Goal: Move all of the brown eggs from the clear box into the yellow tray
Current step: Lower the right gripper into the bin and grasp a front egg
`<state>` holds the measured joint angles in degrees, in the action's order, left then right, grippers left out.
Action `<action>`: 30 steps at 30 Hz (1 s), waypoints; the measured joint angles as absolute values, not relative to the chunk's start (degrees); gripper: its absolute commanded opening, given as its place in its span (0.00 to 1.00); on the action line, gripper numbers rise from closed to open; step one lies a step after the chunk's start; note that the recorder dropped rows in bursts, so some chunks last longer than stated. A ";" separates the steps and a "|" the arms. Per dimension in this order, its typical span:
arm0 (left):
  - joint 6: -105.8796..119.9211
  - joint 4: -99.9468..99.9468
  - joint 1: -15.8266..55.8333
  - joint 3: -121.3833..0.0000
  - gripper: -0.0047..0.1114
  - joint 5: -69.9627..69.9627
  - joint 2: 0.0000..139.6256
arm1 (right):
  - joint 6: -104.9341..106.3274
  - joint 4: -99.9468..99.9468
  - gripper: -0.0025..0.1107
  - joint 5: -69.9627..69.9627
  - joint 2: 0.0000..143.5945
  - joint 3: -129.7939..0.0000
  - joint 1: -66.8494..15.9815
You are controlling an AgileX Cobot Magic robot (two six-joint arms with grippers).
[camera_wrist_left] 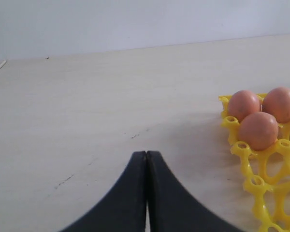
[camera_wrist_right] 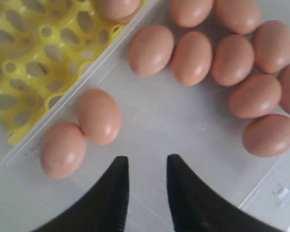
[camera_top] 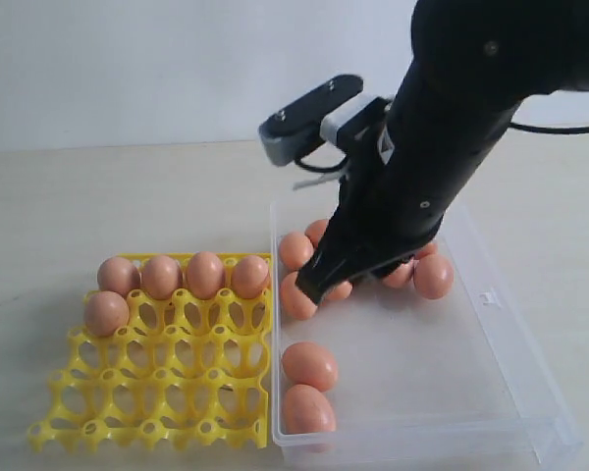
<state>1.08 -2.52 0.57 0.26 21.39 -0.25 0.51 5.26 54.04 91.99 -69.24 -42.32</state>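
Nearest in the exterior view, two brown eggs (camera_top: 309, 365) lie touching each other against the wall of the clear box (camera_top: 530, 407), at seven o'clock of its floor. Just beyond them the right jaws, on the right arm (camera_top: 442, 128), hang over bare floor, spread with nothing between them. If they come down off-centre on either egg it would probably roll, since the shells are smooth ovals on slick plastic, and it would nudge the egg it touches. Closing too hard could crack a shell. Farther off, at twelve o'clock, the cluster (camera_top: 433, 276) is packed shell against shell, so an entering jaw may knock the neighbouring eggs. The box's low wall stands between it and the yellow tray (camera_top: 147, 429) at nine o'clock, and it could catch an egg carried too low.

The box is thin, glossy and transparent, with a small latch tab (camera_top: 488, 294) at three o'clock. The tray is a stiff-looking bright lattice of open cups and pegs. Four eggs fill its far row and a fifth sits in the next row at the nine o'clock end. The left jaws, matte black, are pressed together over the pale, faintly grained table (camera_top: 98, 196) beside the tray.
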 measured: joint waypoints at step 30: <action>1.08 -2.52 0.57 0.26 0.04 21.39 -0.25 | 19.27 -7.54 0.57 46.95 106.48 -68.51 -43.94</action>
<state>1.08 -2.52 0.57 0.26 21.39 -0.25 19.27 -7.54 46.95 106.48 -68.51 -43.94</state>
